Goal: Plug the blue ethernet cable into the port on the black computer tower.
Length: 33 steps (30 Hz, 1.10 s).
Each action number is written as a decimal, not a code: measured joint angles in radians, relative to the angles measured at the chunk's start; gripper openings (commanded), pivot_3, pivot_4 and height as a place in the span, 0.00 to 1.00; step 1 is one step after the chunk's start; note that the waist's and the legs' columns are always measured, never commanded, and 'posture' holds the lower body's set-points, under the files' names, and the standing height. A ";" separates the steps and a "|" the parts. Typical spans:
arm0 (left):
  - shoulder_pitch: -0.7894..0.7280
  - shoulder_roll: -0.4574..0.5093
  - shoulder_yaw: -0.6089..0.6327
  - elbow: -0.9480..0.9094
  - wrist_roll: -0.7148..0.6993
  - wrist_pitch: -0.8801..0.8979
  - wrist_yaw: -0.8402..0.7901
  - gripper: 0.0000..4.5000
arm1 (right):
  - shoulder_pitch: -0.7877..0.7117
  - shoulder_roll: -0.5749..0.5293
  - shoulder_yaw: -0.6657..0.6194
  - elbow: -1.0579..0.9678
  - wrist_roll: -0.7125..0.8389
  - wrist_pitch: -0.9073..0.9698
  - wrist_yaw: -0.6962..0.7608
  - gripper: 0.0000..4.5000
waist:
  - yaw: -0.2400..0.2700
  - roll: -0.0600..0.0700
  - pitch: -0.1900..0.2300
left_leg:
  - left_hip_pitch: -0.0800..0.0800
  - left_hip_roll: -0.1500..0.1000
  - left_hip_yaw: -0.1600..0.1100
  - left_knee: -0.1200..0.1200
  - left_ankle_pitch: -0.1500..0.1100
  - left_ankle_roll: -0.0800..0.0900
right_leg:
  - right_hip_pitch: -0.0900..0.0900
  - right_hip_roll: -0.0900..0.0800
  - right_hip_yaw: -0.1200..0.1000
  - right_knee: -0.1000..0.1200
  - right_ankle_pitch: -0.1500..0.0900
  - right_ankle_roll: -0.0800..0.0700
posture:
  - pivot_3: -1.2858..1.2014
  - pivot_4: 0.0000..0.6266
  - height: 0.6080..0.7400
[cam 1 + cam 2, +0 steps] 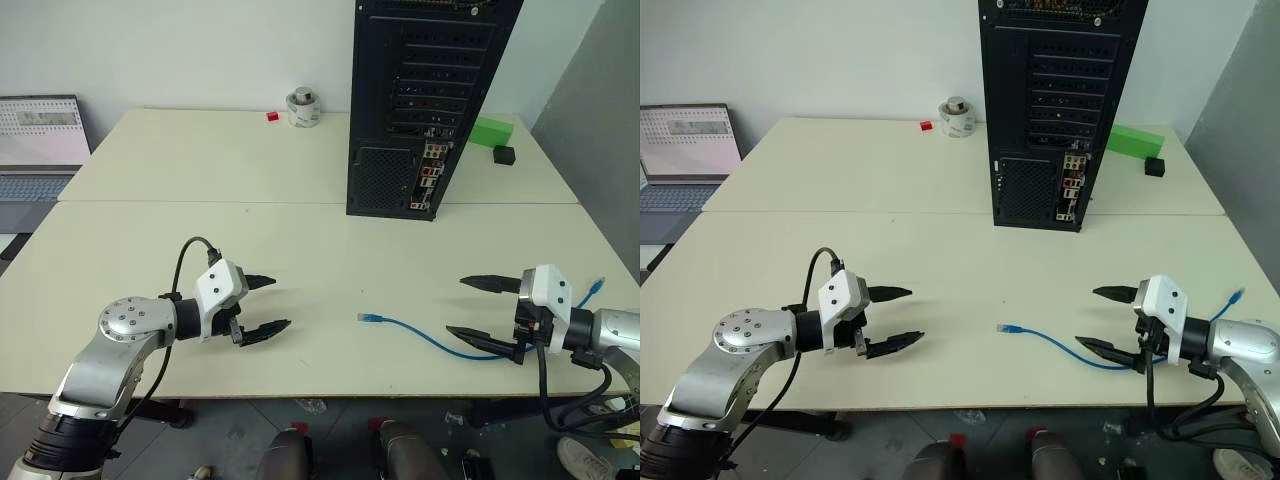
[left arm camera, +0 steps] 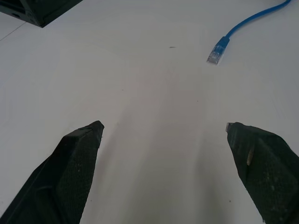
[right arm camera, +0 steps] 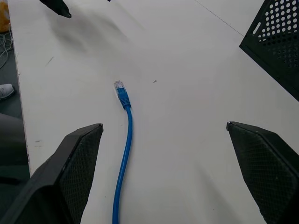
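Both pincers (image 1: pixel 265 308) (image 1: pixel 480 308) released; blue ethernet cable (image 1: pixel 425 335) runs left-right, plug pointing left

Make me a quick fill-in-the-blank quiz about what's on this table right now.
1. The cable lying on the table is coloured ____.
2. Both the left gripper and the right gripper have their fingers ____.
3. The tower is coloured ____.
4. Behind the tower lies a ____ block.

Missing words: blue; open; black; green

Bright even light, soft shadows, wrist views perhaps slightly washed out
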 measured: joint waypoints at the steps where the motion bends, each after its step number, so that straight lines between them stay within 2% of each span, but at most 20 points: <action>1: 0.000 0.000 0.000 -0.001 -0.001 0.000 -0.001 1.00 | 0.000 0.000 0.000 0.000 -0.001 0.000 0.001 1.00 | 0.000 0.000 0.000 | 0.000 0.000 0.000 0.000 0.000 0.000 | 0.000 0.000 0.000 0.000 0.000 0.000 | 0.52 0.24 1.00; 22: 0.036 -0.001 -0.003 -0.007 0.011 -0.027 -0.003 1.00 | -0.006 0.000 0.023 -0.002 -0.011 0.052 0.018 1.00 | 0.000 0.000 0.000 | 0.000 0.000 0.000 0.000 0.000 0.000 | 0.000 0.000 0.000 0.000 0.000 0.000 | 0.52 0.24 1.00; 33: 0.040 -0.003 -0.025 -0.006 0.036 -0.063 -0.004 1.00 | -0.040 0.011 0.094 -0.017 -0.011 0.065 0.018 1.00 | -0.001 0.000 0.000 | -0.001 -0.001 -0.007 0.000 0.000 0.000 | 0.001 -0.001 -0.006 0.000 0.000 0.000 | 0.52 0.24 1.00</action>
